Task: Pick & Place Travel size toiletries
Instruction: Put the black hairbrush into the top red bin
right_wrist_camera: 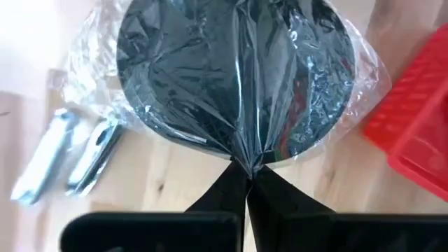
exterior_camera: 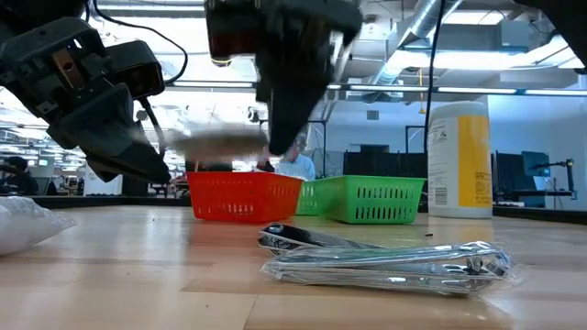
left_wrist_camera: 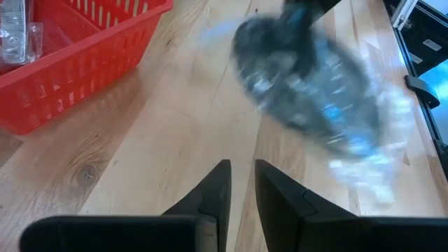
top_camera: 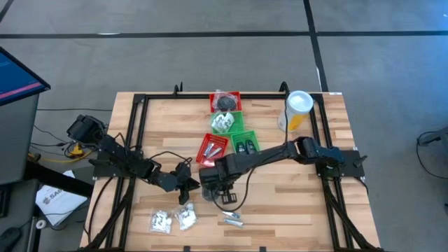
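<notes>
On your far left, near the table's front edge, two clear packets with white contents (top_camera: pixel 171 220) lie side by side on the pale wooden table (top_camera: pixel 294 203). Just above them your left gripper (top_camera: pixel 187 185) hovers over bare wood; its two dark fingers (left_wrist_camera: pixel 213 199) stand close together with a narrow gap and nothing between them. Next comes your right gripper (top_camera: pixel 218 183), fingers pressed together and pinching the clear wrap of a black round disc in crinkled plastic (right_wrist_camera: pixel 234 77), which hangs off the table beneath it. Just right of that and nearer the front edge, two slim silvery sachets (top_camera: pixel 233 219) rest side by side on the wood. Behind, toward the table's middle, red and green mesh baskets (top_camera: pixel 227 129) sit in a cluster. Furthest right stands a tall yellow canister with a white lid (top_camera: pixel 297 110).
</notes>
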`<state>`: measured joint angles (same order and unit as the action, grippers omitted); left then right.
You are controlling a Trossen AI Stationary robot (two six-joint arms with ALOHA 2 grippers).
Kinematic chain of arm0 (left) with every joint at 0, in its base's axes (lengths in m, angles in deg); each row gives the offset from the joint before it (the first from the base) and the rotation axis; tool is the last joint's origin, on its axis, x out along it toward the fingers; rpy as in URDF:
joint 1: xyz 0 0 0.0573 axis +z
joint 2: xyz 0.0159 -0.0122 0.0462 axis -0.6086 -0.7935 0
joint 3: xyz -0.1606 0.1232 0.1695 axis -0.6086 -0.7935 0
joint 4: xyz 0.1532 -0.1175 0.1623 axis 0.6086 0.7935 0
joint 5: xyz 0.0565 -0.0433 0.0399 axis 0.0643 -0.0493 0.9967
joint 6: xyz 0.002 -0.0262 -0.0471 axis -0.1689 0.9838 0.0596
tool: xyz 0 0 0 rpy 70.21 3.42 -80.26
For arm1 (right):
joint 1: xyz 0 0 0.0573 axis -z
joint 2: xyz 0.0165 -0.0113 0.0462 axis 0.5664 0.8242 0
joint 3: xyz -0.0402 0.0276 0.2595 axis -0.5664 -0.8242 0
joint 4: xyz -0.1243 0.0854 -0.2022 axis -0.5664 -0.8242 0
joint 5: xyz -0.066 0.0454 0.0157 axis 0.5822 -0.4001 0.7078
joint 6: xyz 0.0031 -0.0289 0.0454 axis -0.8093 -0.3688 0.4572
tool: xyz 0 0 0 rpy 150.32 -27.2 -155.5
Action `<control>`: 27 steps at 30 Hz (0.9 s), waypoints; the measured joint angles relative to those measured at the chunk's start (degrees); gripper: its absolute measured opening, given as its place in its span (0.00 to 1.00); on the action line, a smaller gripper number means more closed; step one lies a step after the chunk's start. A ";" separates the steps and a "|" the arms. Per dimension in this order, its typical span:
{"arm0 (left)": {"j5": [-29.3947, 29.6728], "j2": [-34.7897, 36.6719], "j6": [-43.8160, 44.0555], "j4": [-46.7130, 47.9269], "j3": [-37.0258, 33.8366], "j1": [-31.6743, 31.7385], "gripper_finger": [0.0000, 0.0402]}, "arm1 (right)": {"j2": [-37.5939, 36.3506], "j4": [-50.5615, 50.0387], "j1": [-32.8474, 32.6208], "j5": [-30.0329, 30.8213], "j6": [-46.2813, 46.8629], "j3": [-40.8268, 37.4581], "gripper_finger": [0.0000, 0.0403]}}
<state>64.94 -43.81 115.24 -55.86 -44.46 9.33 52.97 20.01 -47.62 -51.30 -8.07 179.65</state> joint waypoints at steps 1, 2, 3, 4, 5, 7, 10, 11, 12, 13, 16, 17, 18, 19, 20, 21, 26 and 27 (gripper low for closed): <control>0.00 0.00 0.00 0.00 0.00 0.00 0.14 | -0.02 -1.62 0.03 0.01 -0.10 1.40 0.00; 0.00 0.00 0.00 0.00 0.00 0.00 0.14 | -0.02 -3.44 0.06 0.43 -0.15 2.76 0.00; 0.00 0.00 -0.01 0.00 0.00 0.00 0.14 | -0.02 -5.18 0.06 1.56 -0.15 4.01 0.00; 0.00 0.00 0.00 0.00 0.00 0.00 0.14 | -0.02 -6.74 0.05 2.63 -0.19 5.21 0.00; 0.00 0.00 0.00 0.00 0.00 0.00 0.14 | -0.07 -8.27 0.06 3.43 -0.41 6.23 0.00; 0.00 0.00 0.00 0.00 0.00 0.00 0.14 | -0.08 -11.13 0.38 5.15 -0.54 8.22 0.00; 0.00 0.00 -0.02 0.00 0.00 0.00 0.14 | -0.15 -14.25 1.22 7.33 -0.52 10.72 0.00; 0.00 0.00 0.00 0.00 0.00 0.00 0.14 | -0.16 -15.17 1.69 7.88 -0.50 11.47 0.00; 0.00 0.00 0.00 0.00 0.00 0.00 0.14 | -0.17 -15.98 2.17 8.45 -0.50 12.06 0.00; 0.00 0.00 -0.01 0.00 0.00 0.00 0.14 | -0.17 -16.66 2.74 9.27 -0.50 12.61 0.00; 0.00 0.00 0.00 0.00 0.00 0.00 0.14 | -0.20 -17.42 4.92 10.85 -0.53 13.39 0.00; 0.00 0.00 0.00 0.00 0.00 0.00 0.14 | -0.23 -17.44 5.77 11.15 -0.50 13.39 0.00; 0.00 0.00 0.00 0.00 0.00 0.00 0.14 | -0.23 -17.51 6.76 11.49 -0.52 13.39 0.00; 0.00 0.00 0.00 0.00 0.00 0.00 0.14 | -0.23 -17.79 7.74 11.89 -0.54 13.39 0.00; 0.00 0.00 0.00 0.00 0.00 0.00 0.14 | -0.23 -18.16 8.77 12.37 -0.74 13.39 0.00; 0.02 0.00 -0.01 0.00 0.00 0.00 0.14 | -0.23 -18.30 9.94 12.79 -0.96 13.39 0.00; 0.04 0.00 0.00 -0.02 0.00 0.00 0.14 | -0.32 -18.22 15.73 13.73 -1.76 13.39 0.00; 0.04 0.00 0.00 0.00 0.00 0.00 0.14 | -0.36 -18.21 16.83 13.73 -2.25 13.39 0.00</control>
<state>64.98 -43.81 115.24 -55.86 -44.46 9.33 52.61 1.80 -30.79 -37.57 -10.32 193.04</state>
